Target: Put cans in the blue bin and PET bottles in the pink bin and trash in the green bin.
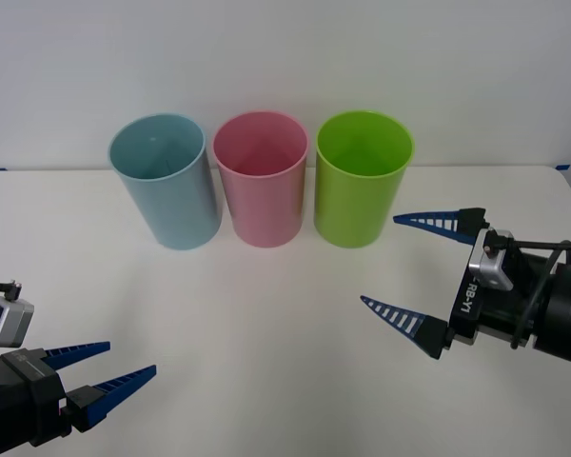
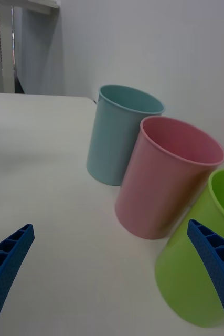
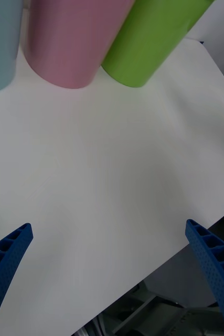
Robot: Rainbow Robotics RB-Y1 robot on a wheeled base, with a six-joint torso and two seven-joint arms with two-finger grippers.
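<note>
Right pincer (image 1: 426, 280) hangs over the bench (image 1: 266, 324) on the right side, fingers spread wide w/ nothing between them, aimed roughly toward the green bin (image 1: 362, 181). Looks like a ready pose, not a grasp. Left pincer (image 1: 103, 371) sits low at the near left corner, also open and empty, prob. just waiting its turn.

Out from there: three bins in a row along the far edge, blue bin (image 1: 167, 181) on the left, pink bin (image 1: 263, 179) in the middle, green on the right, standing close side by side, maybe touching, hard to say. All upright, mouths up, so stuff can be dropped straight in. Tall tumbler shapes, slightly tapered, smooth plastic, round rims. What I can see of the insides looks empty, though the bottoms aren't fully in sight.
</note>
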